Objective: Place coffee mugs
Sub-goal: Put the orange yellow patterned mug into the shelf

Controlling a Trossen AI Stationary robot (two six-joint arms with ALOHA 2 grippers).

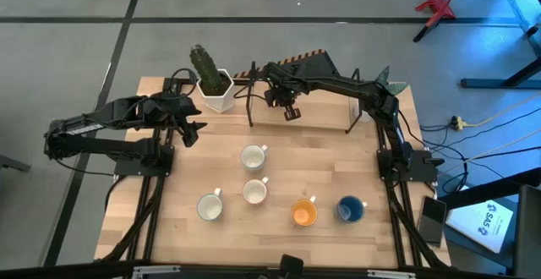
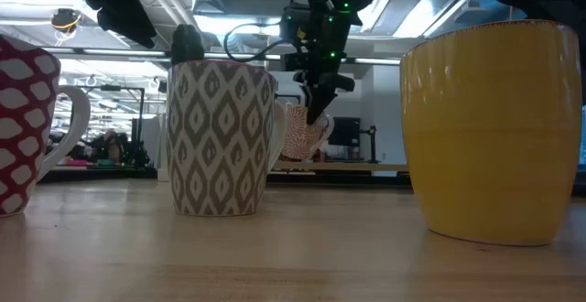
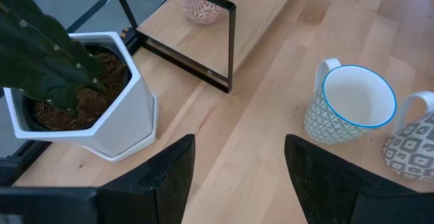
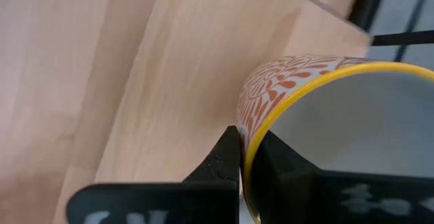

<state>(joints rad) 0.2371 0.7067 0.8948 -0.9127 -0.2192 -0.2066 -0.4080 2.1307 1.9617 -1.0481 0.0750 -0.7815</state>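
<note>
**Releasing the pinched mug on the shelf**

Wooden surface (image 1: 279, 169) fills the middle of the workshop, and at its far edge stands a low shelf (image 1: 317, 97) with a black frame, beside a white hexagonal cactus pot (image 1: 216, 93).

The right gripper (image 1: 291, 110) reaches over this shelf. In the right wrist view its jaws are clamped on the rim of a mug with a yellow lip and an orange-red pattern (image 4: 298, 108), one finger inside the wall and one outside. In the low view this mug (image 2: 298, 130) stands on the shelf board, so I judge it is already set down.

The left gripper (image 1: 190, 131) waits near the cactus pot with its jaws apart and holding nothing.

Five more mugs stand on the surface: a white one (image 1: 253, 156), a cream one (image 1: 255, 192), a pale one with a blue rim (image 1: 210, 207), an orange one (image 1: 304, 214) and a dark blue one (image 1: 350, 209).

To do this step well, the mug should probably be steady first, with its base flat on the board. Only then the jaws should open, and the gripper should rise straight up, because a sideways pull on the rim could tip the mug. The black frame is near, so the wrist needs care.
</note>
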